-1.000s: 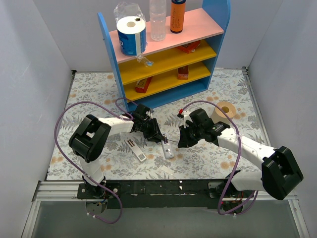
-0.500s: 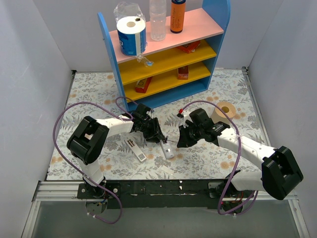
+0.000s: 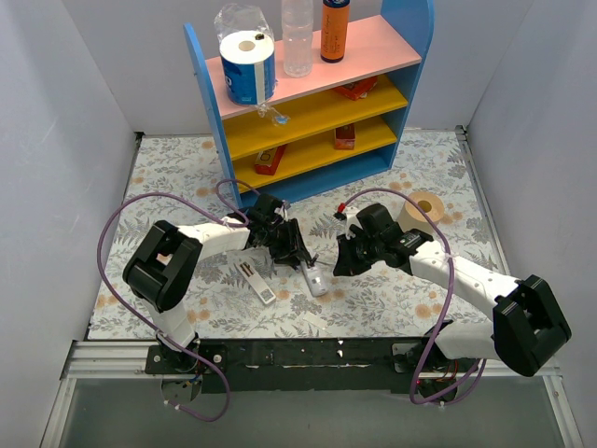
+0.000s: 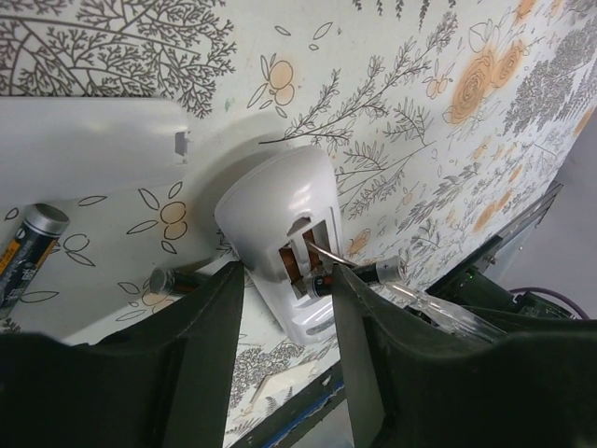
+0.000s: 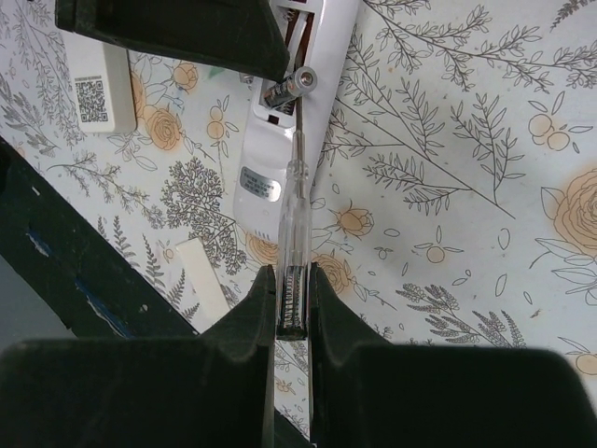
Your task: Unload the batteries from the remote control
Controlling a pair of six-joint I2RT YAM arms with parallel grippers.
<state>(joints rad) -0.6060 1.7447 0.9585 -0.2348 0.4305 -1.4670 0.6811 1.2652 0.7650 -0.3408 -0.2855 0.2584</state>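
The white remote control lies back up with its compartment uncovered, in the middle of the mat. One battery sticks out of that compartment at an angle. Another battery lies loose on the mat to the left. A third dark cylinder shows partly behind a finger. My left gripper is open, its fingers astride the remote's end. My right gripper is shut on a clear-handled screwdriver. The screwdriver's tip rests at the raised battery.
A second white remote with a QR label lies left of the first. A small white cover strip lies near the front edge. A blue shelf unit stands at the back, and a tape roll at the right.
The left gripper's jaws have spread wider around the remote's end. Both arms have hardly shifted.
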